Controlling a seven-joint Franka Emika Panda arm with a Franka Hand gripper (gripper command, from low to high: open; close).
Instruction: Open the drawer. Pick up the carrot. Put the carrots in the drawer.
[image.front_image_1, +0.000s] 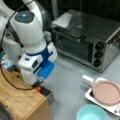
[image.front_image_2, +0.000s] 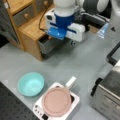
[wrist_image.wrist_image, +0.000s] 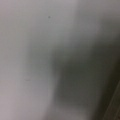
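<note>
The grey drawer (image.front_image_1: 50, 97) (image.front_image_2: 49, 44) stands pulled out from the wooden-topped cabinet (image.front_image_1: 20, 100) (image.front_image_2: 31, 27). The arm reaches down over it in both front views. The gripper (image.front_image_1: 40, 82) (image.front_image_2: 51, 36) is low over the drawer's inside, mostly hidden by the white and blue wrist. A small orange carrot (image.front_image_1: 38, 89) (image.front_image_2: 49, 38) shows right under the gripper's tip, inside the drawer beside the cabinet's edge. The wrist view holds only a blurred grey surface very close up, with no fingers and no carrot in it.
A silver toaster oven (image.front_image_1: 85, 42) (image.front_image_2: 107, 97) stands on the grey table. A teal bowl (image.front_image_1: 91, 113) (image.front_image_2: 31, 84) and a pink pan (image.front_image_1: 106, 92) (image.front_image_2: 56, 101) on a white cooker lie near it. Some yellow-orange item (image.front_image_1: 16, 74) sits behind the arm.
</note>
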